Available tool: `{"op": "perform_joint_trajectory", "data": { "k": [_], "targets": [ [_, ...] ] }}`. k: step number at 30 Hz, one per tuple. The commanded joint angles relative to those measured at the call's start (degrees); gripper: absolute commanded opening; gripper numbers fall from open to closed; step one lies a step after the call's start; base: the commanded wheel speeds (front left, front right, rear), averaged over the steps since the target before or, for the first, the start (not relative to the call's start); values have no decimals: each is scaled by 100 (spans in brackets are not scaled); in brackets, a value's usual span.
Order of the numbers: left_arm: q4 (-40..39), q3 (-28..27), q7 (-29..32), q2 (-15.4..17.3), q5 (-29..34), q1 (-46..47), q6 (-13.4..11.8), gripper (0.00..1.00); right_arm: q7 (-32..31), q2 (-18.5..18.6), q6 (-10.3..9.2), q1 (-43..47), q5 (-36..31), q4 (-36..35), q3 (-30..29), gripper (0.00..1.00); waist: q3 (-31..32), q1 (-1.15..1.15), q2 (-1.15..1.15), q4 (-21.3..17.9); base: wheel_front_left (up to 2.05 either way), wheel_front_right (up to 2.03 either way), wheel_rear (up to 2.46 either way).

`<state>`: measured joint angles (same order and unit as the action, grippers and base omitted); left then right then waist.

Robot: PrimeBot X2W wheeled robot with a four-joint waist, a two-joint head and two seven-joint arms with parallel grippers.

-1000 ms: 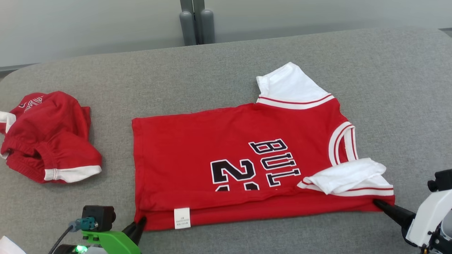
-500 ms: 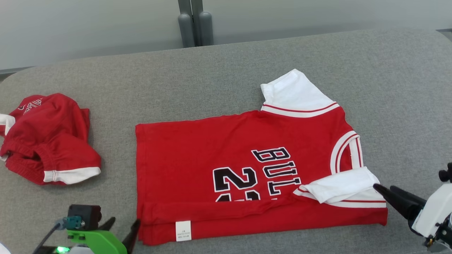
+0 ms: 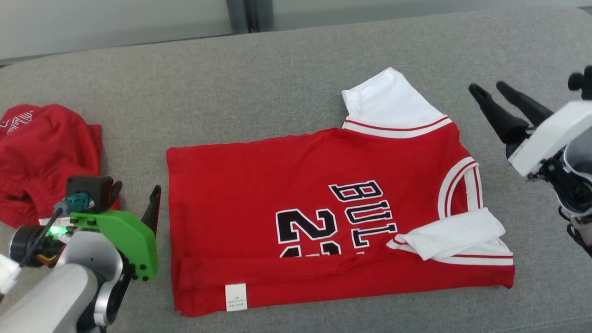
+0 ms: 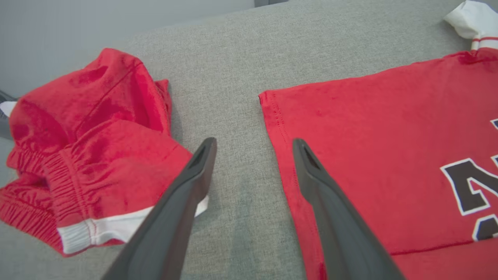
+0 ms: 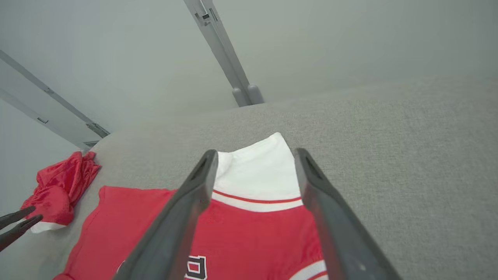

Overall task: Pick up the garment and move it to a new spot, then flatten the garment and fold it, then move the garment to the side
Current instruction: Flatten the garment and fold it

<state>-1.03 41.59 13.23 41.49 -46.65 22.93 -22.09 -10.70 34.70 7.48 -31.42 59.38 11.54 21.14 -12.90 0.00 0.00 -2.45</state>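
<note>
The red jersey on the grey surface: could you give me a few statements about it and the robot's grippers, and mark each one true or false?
1. The red jersey lies on the grey padded surface with its near long edge folded over. True.
2. The left gripper is clamped on the jersey's hem. False: it is open and holds nothing, by the hem.
3. The right gripper is open and off the jersey. True.
4. The red shorts lie on top of the jersey. False: they lie apart from it, on the left gripper's side.
5. Both white sleeves are spread out flat. False: the near sleeve is folded onto the jersey's front; the far sleeve lies flat.
</note>
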Motion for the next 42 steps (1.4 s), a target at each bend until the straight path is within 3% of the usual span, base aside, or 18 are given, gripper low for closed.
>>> {"op": "perform_joint_trajectory", "data": {
  "k": [1,10,23,42],
  "targets": [
    [107,21,-57,-130,37,240,83,100,31,-68,3,-272,-175,165,30,100,-383,0,0,113,0,0,0],
    [965,220,-273,-808,293,1191,606,100,-48,-281,3,-1778,-924,1272,607,100,-1005,0,0,494,0,0,0],
    [1250,342,-598,-1427,269,1834,1106,100,-396,-253,3,-3021,-714,2760,1407,100,-1701,0,0,996,0,0,0],
    [1570,397,-517,-1513,202,2175,1289,100,-642,-352,-8,-3306,-23,3563,2348,100,-1883,0,0,915,0,0,0]
  ]
}}
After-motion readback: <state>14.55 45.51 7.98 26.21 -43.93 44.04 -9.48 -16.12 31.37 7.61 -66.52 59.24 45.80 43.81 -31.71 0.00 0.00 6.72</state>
